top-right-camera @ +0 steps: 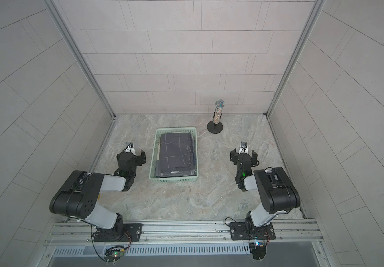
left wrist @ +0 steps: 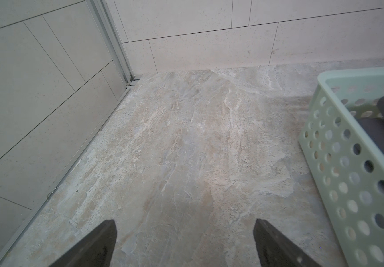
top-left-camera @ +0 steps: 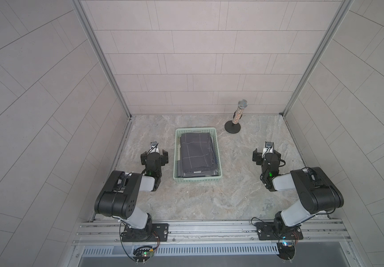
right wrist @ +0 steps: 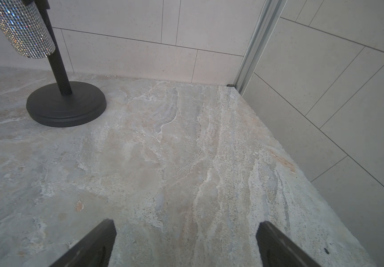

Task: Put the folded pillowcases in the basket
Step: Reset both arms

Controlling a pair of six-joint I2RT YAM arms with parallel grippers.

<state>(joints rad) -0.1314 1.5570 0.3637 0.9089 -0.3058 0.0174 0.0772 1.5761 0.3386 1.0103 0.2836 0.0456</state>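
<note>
Pillowcase [top-left-camera: 195,152] in basket [top-left-camera: 177,157], underside hidden; mic [right wrist: 22,30] cropped, R wrist view.

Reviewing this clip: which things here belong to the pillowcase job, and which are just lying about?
Job: basket; folded pillowcase, already lying inside the basket.
Lying about: glittery microphone on its black stand, standing apart from the basket.

Two overhead views (sharing basket [top-left-camera: 198,180]), wrist cameras low
</note>
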